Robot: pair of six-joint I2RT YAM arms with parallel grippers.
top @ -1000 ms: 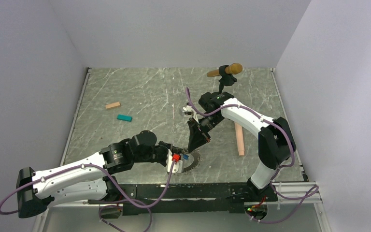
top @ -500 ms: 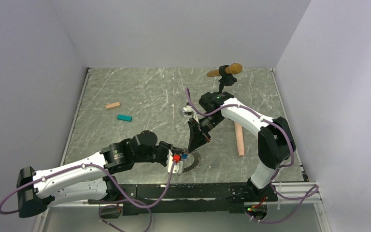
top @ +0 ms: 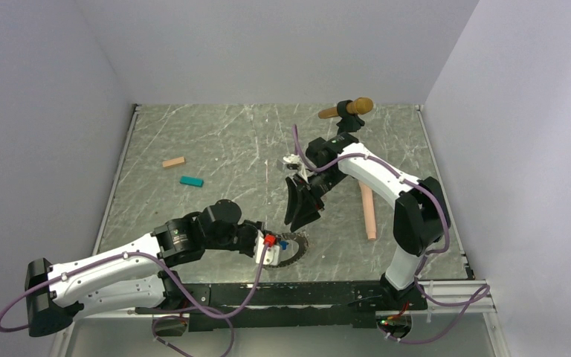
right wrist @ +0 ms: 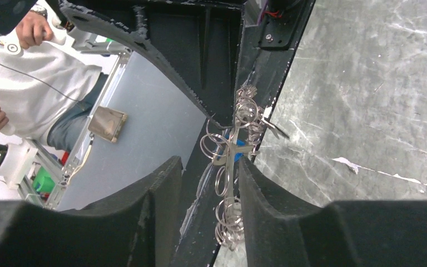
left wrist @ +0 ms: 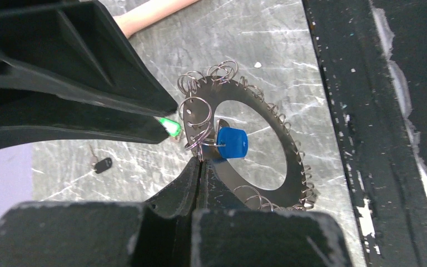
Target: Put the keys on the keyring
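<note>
The keyring (left wrist: pixel 239 92) is a flat grey metal ring with a toothed outer edge. Small wire rings hang all round it. It sits at the middle of the table's (top: pixel 215 141) near edge. A blue tag (left wrist: pixel 232 143) hangs inside its opening and a green tag (left wrist: pixel 171 128) is just beside its rim. The left gripper (left wrist: pixel 200 164) has its jaws pressed together, pinching the keyring's rim. The right gripper (right wrist: pixel 208 167) has its jaws spread to either side of the keyring's edge.

Plain pale-grey walls (top: pixel 268 44) enclose a scratched, dark grey marbled table (top: pixel 215 141) with a black near edge.
</note>
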